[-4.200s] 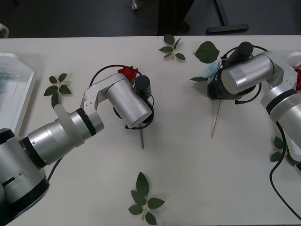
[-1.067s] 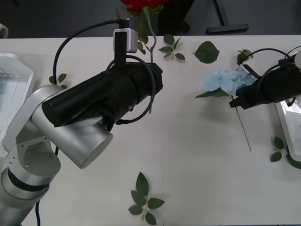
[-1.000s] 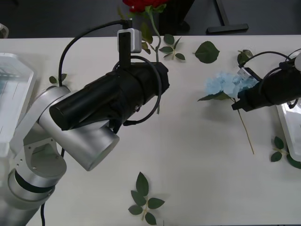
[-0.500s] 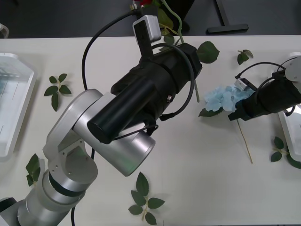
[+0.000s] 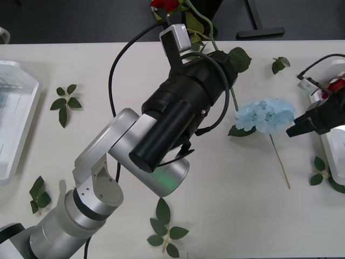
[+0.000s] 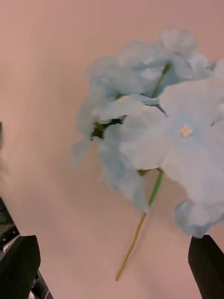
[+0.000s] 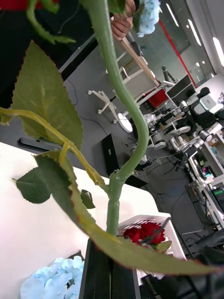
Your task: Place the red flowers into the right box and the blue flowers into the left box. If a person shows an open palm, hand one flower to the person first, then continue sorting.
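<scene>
The right hand (image 5: 291, 131) is now being held spread beside the blue flower (image 5: 266, 114), which a moment ago was pinched by its stem and is now lying released on the bench (image 5: 226, 205), not in the left box (image 5: 13, 124). A re-grasp is probably being required. The hand is touching nothing; the right box (image 5: 330, 156) is lying just beyond it. The left hand (image 7: 110, 273) is being kept pressed together on the stem of a red flower (image 5: 168, 4), which has been carried rightward, toward the right box.
</scene>
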Controlling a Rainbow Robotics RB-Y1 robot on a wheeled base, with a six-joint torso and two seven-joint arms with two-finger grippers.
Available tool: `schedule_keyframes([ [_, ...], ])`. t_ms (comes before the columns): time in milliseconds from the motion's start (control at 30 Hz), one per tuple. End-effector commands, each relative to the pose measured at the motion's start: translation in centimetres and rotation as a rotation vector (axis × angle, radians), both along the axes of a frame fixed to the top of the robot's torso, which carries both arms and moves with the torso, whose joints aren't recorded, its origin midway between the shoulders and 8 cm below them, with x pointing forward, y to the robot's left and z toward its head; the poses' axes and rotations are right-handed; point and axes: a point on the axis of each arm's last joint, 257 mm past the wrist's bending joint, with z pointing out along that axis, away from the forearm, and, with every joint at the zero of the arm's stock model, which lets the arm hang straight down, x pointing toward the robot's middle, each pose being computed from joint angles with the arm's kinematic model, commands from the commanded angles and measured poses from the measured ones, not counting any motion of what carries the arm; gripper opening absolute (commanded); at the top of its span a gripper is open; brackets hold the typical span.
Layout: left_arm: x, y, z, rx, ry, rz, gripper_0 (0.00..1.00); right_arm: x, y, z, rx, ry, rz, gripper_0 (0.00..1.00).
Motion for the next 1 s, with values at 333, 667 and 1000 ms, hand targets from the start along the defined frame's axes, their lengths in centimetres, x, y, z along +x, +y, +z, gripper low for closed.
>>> schedule_keyframes([
  [333,-1.2,-1.7,3.4,-0.02,-0.084,-0.027,0.0,-2.9,8.5,11.6,0.416,-0.183,0.295,0.92],
  [667,-1.1,-1.4,3.6,-0.008,-0.101,-0.011,0.0,-2.4,15.7,13.5,0.559,-0.228,0.344,0.93],
  [1000,-1.0,-1.2,3.6,-0.007,-0.101,-0.006,0.0,-1.7,20.4,13.5,0.586,-0.253,0.343,0.71],
])
